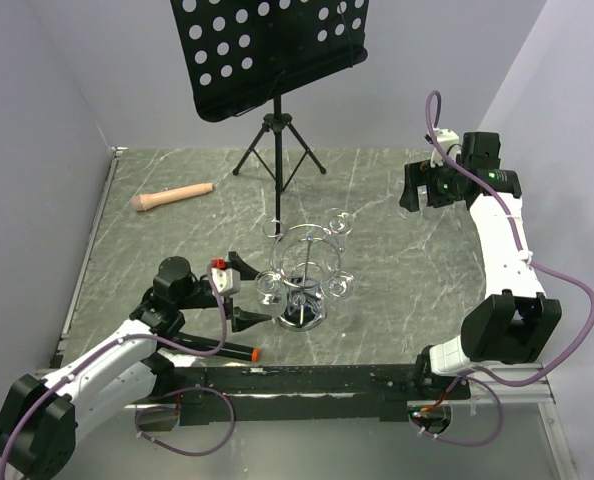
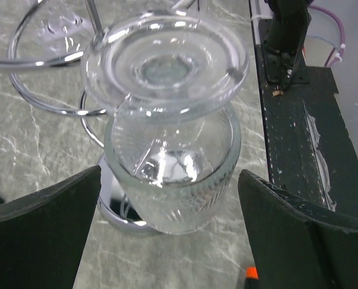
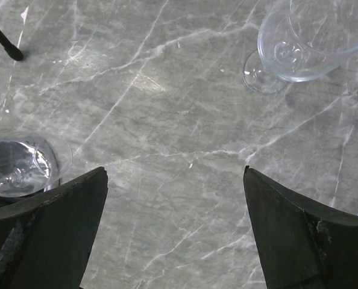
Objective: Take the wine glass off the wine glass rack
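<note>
Overhead: music stand [image 1: 272,50] desk cut off by the top edge. Clear glasses on the wine glass rack [image 1: 303,316] blur into the wire, so their count is not readable. Left wrist view: wine glass [image 2: 173,138] hides most of the rack's round base, and the wire ring runs off the left and top edges. Left gripper [image 2: 170,171]: both fingers [image 2: 40,235] cropped at the bottom. Right wrist view: second glass [image 3: 305,42] cut by the top and right edges. Third glass [image 3: 22,162] cut at the left, its lower edge just above a finger [image 3: 46,235] of the right gripper [image 3: 176,171].
</note>
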Tool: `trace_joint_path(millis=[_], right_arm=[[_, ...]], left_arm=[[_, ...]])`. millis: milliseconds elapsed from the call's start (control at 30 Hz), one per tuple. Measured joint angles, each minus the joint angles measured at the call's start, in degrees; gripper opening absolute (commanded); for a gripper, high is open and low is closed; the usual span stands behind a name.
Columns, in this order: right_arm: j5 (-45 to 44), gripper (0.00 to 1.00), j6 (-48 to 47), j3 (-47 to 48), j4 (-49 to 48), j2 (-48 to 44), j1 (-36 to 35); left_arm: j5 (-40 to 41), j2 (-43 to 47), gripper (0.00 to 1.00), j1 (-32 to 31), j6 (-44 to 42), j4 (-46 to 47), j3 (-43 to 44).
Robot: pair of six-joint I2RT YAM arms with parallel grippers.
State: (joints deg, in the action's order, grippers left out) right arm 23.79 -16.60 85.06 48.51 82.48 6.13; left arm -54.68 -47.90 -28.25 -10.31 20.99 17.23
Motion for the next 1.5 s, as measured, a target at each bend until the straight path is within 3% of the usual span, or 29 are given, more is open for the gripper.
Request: trace_joint_path(millis=[267,767,867,1133,1200,1367,1400,1500], right_arm=[[-0.6,1.00,-0.9,0.0,0.2,0.0,-0.3],[-0.9,1.00,-1.3,-1.7,0.4,0.0,-1.1],[-0.9,1.00,-1.3,-1.8,0.4,0.0,-1.2],[-1.0,1.00,-1.3,-1.8,0.4,0.0,-1.6],[-1.2,1.00,-1.3,-1.8,0.4,0.0,-1.8],[-1.5,1.00,-1.5,-1.8,0.4,0.0,-1.9],[-1.7,1.00,-1.6,-1.8,0.4,0.0,-2.0],[-1.8,1.00,-1.9,-1.8,0.4,0.1,-2.4]], left_arm=[[3.8,-1.6,1.00,-3.2,4.1,8.8,-2.5],[11.3,-3.4,1.00,-7.3,11.7,16.1,-4.9],[12.4,-3.3,0.95,-7.5,12.1,16.1,-4.9],[13.3,-3.2,0.74,-7.6,12.3,16.0,-4.9],[14.3,-2.8,0.60,-7.7,12.3,16.4,-5.4],[15.5,-1.0,0.06,-7.8,11.6,17.0,-6.6],[15.4,-1.0,0.01,-7.8,11.5,17.0,-6.6],[15.0,-1.1,0.01,-7.8,11.4,17.0,-6.6]])
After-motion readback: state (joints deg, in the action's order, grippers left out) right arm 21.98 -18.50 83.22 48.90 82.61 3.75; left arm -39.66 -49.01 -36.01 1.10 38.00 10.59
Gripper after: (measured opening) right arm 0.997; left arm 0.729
